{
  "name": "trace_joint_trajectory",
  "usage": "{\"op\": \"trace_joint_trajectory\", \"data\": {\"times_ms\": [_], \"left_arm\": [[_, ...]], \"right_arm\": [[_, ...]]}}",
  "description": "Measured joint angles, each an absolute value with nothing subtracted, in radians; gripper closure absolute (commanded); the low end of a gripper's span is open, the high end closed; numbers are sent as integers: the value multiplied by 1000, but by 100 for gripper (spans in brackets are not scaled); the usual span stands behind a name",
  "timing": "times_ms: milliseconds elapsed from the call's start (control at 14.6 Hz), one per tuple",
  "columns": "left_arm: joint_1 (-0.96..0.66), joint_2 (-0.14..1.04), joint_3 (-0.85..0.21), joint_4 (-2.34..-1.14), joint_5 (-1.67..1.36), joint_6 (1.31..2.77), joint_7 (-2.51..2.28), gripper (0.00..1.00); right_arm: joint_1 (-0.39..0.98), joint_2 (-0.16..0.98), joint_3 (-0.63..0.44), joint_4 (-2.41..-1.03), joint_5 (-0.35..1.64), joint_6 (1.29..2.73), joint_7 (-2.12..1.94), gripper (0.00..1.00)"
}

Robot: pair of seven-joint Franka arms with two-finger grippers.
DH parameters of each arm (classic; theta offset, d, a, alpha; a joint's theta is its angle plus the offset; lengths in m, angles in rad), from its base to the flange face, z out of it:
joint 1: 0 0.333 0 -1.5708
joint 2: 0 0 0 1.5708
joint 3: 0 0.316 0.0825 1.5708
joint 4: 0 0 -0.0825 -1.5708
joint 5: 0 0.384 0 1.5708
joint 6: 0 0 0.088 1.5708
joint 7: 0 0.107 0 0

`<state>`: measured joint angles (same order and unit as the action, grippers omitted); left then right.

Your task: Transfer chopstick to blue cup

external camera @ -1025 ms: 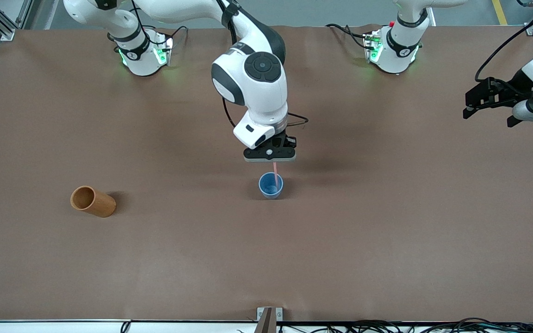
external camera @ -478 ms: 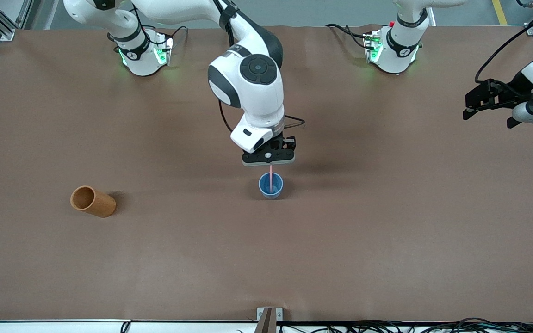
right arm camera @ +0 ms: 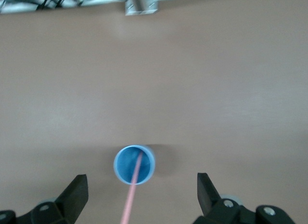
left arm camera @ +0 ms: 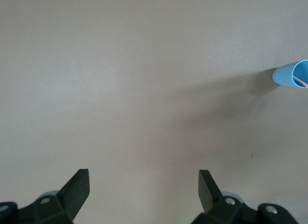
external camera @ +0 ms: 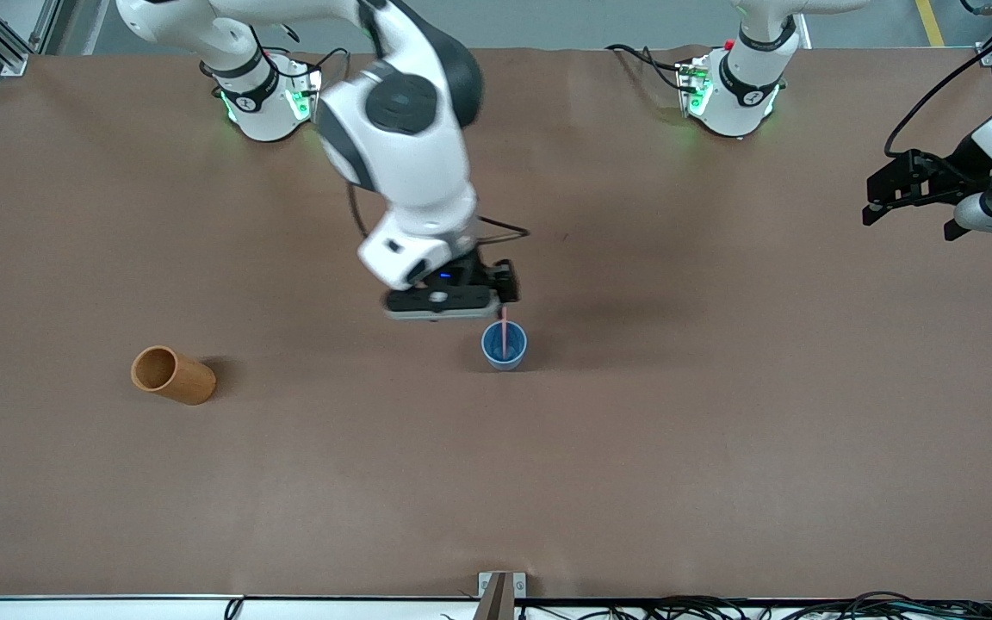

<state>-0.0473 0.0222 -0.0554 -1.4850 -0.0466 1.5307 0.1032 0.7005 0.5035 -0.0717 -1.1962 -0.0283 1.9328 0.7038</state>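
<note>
The blue cup (external camera: 505, 347) stands upright near the middle of the table. The pale-pink chopstick (external camera: 505, 331) stands in it, its top leaning toward the robots' bases. My right gripper (external camera: 443, 310) hangs open high above the table beside the cup, toward the right arm's end. In the right wrist view the chopstick (right arm camera: 131, 192) rises out of the blue cup (right arm camera: 134, 164) between the wide-apart fingers of the right gripper (right arm camera: 140, 185), touching neither. My left gripper (external camera: 909, 220) waits open at the left arm's end. The left wrist view shows the left gripper (left arm camera: 143, 178) empty, with the blue cup (left arm camera: 290, 74) farther off.
An orange-brown wooden cup (external camera: 173, 375) stands upright toward the right arm's end of the table. A small metal bracket (external camera: 502, 587) sits at the table edge nearest the front camera. Brown table covering (external camera: 720, 448) spreads around the cups.
My right gripper has opened, let go of the chopstick and slid away toward the right arm's end. The chopstick stays standing in the blue cup. The left arm has not moved.
</note>
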Motion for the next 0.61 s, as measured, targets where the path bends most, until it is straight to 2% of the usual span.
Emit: {"op": "trace_joint_trajectory", "data": {"times_ms": [410, 615], "left_arm": [[-47, 25, -55, -1484, -47, 1531, 103, 0], [-48, 25, -55, -1483, -47, 1531, 103, 0]], "right_arm": [[471, 312, -77, -1200, -31, 1716, 552, 0], [331, 248, -79, -1244, -32, 1690, 415, 0]]}}
